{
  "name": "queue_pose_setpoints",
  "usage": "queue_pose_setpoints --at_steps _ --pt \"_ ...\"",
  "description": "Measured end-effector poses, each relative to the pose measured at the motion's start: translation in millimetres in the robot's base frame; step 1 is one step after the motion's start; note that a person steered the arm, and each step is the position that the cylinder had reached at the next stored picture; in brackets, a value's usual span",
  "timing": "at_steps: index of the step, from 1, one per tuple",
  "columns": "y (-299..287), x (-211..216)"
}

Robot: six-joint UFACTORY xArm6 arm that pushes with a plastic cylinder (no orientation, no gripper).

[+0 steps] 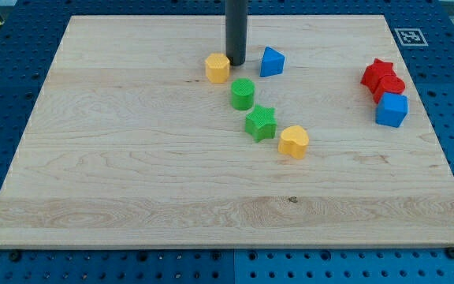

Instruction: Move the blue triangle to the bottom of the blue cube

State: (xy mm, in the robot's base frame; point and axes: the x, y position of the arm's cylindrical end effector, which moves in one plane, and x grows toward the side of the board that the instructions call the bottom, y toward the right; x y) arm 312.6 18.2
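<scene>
The blue triangle (pixel 271 61) lies on the wooden board near the view's top, a little right of centre. The blue cube (pixel 392 110) sits far off at the view's right, just below two red blocks. My tip (pixel 236 62) comes down as a dark rod between the yellow hexagon (pixel 217 68) on its left and the blue triangle on its right. It stands close to both, with a small gap to the triangle.
A green cylinder (pixel 243 93) and a green star (pixel 260 123) lie below my tip. A yellow heart (pixel 294 141) lies below and right of the star. A red star (pixel 378 72) and a red block (pixel 389 85) touch each other just above the blue cube.
</scene>
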Motion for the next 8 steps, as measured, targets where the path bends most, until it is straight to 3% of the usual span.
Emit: queue_pose_setpoints --at_steps 2,4,6,8 --pt "60.2 18.8" --pt "90.9 -5.6" --pt "99.8 33.4" --pt "97.8 41.2"
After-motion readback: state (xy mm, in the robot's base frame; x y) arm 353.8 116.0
